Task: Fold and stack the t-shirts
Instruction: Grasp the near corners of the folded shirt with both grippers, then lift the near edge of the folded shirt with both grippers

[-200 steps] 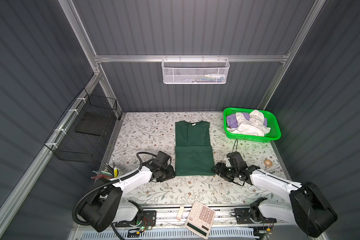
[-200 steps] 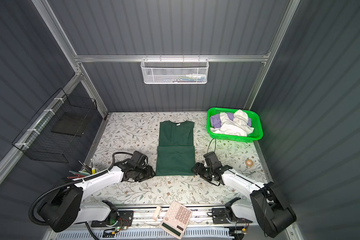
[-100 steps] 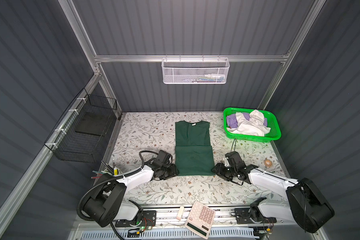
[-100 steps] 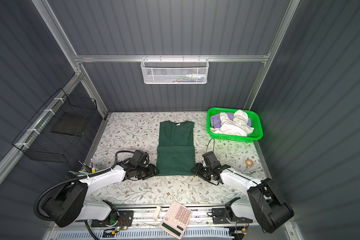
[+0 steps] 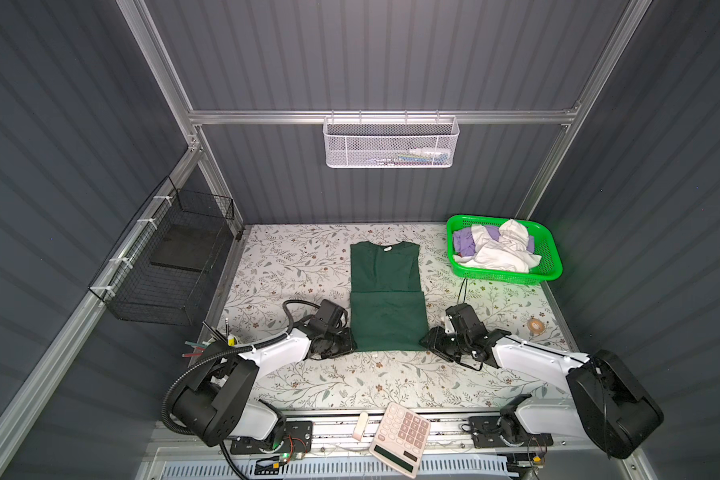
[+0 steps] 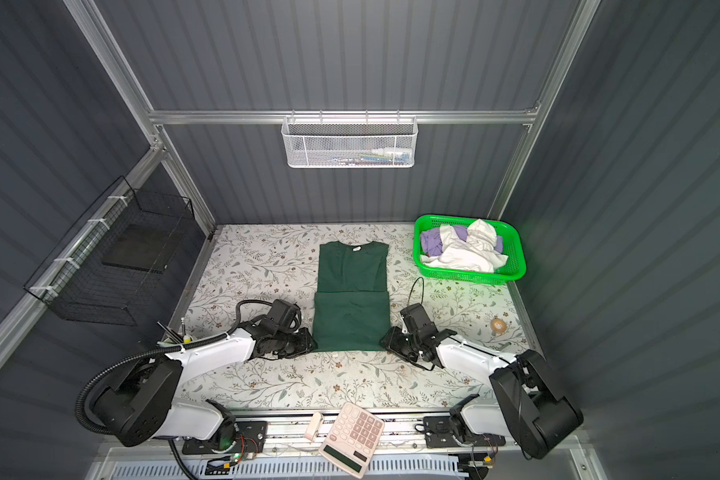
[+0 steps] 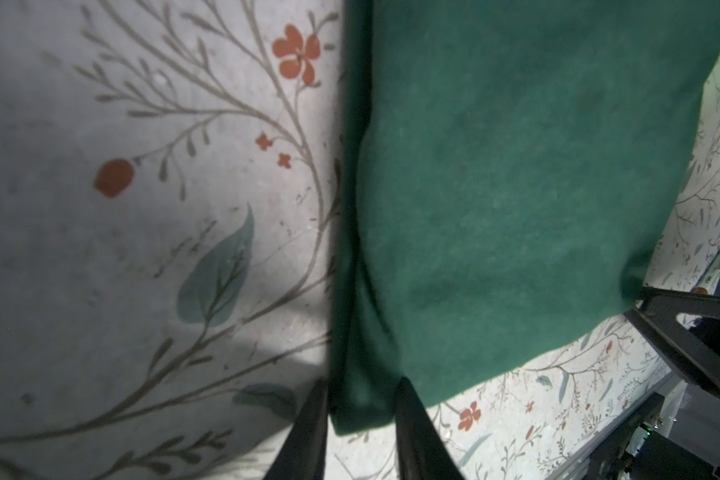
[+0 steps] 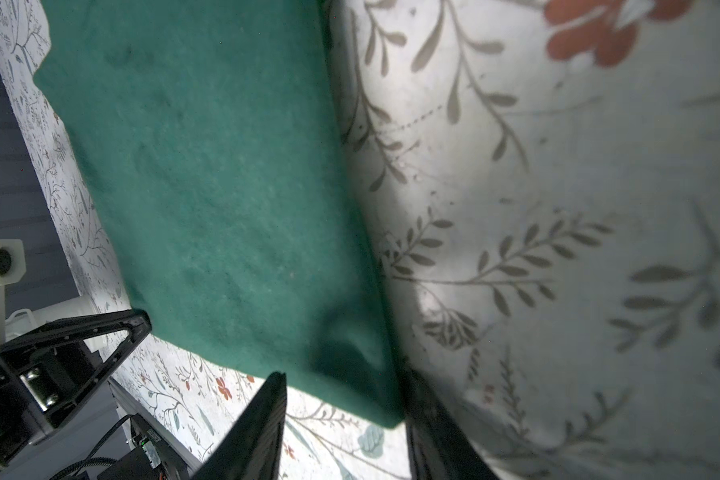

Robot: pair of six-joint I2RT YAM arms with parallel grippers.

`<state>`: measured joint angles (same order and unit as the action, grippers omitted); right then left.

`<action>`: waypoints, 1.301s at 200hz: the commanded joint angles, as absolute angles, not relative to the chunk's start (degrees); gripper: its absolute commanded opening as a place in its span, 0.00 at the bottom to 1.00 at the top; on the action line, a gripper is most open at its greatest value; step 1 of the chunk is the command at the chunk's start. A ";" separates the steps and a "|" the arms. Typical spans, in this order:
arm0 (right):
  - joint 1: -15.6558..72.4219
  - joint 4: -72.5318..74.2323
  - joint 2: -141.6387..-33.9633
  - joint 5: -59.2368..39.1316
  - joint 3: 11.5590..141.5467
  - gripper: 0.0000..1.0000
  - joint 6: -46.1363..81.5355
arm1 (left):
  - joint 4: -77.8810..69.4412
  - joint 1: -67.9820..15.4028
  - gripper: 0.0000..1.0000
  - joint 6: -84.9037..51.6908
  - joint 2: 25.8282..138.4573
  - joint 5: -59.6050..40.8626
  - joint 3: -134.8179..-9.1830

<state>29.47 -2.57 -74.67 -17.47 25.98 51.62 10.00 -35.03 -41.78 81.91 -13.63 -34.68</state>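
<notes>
A dark green t-shirt (image 5: pixel 385 316) (image 6: pixel 350 320) lies flat mid-table, sleeves folded in, its lower part doubled over. My left gripper (image 5: pixel 350 345) (image 7: pixel 362 411) sits low at the near left corner, jaws drawn in on the bunched green corner (image 7: pixel 362 399). My right gripper (image 5: pixel 427 343) (image 8: pixel 346 411) is at the near right corner. Its jaws are still apart around that corner (image 8: pixel 362 386), and the cloth touches only one finger. White (image 5: pixel 499 253) and lavender (image 5: pixel 462 243) t-shirts lie crumpled in the bright green basket (image 5: pixel 504 277).
A calculator (image 5: pixel 400 436) rests on the front rail. A tape roll (image 5: pixel 536 325) lies at the right, and a pen holder (image 5: pixel 221 340) stands at the near left. A black wire basket (image 5: pixel 171 266) hangs on the left wall and a white mesh basket (image 5: pixel 391 141) on the back wall.
Both grippers have slid inward to the green shirt's near corners. Both pairs of jaws have narrowed.
</notes>
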 commanded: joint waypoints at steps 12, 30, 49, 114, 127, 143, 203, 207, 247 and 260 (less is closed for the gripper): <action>30.00 -6.84 -75.87 -17.11 23.79 0.49 52.71 | 14.16 -36.09 0.32 -41.79 84.91 -13.46 -32.94; 30.07 -5.64 -76.32 -17.00 23.42 0.49 52.41 | 13.00 -36.30 0.30 -42.18 84.76 -12.95 -32.35; 30.12 -4.53 -77.41 -17.20 23.75 0.44 52.27 | 14.11 -36.37 0.23 -41.82 85.88 -12.72 -33.27; 30.15 -2.80 -78.98 -18.70 25.02 0.13 51.22 | 14.58 -36.88 0.00 -42.07 84.38 -11.65 -34.00; 30.11 -2.82 -78.53 -18.71 25.12 0.08 50.63 | 15.03 -36.91 0.00 -41.95 84.04 -11.17 -34.10; 30.14 -3.09 -78.15 -18.71 25.29 0.06 50.31 | 15.83 -36.91 0.00 -41.92 83.06 -10.75 -34.19; 32.59 -6.64 -74.69 -22.30 27.58 0.04 48.52 | 18.34 -36.87 0.00 -41.48 77.55 -10.71 -31.94; 33.07 -7.12 -74.16 -22.15 27.82 0.04 48.52 | 18.43 -36.87 0.00 -41.40 77.05 -10.83 -31.84; 37.86 -12.67 -67.83 -19.91 28.13 0.05 50.39 | 21.53 -37.24 0.00 -41.25 71.81 -11.76 -30.96; 39.12 -13.54 -65.16 -16.70 27.29 0.06 51.63 | 22.63 -37.46 0.00 -41.27 69.63 -12.24 -30.67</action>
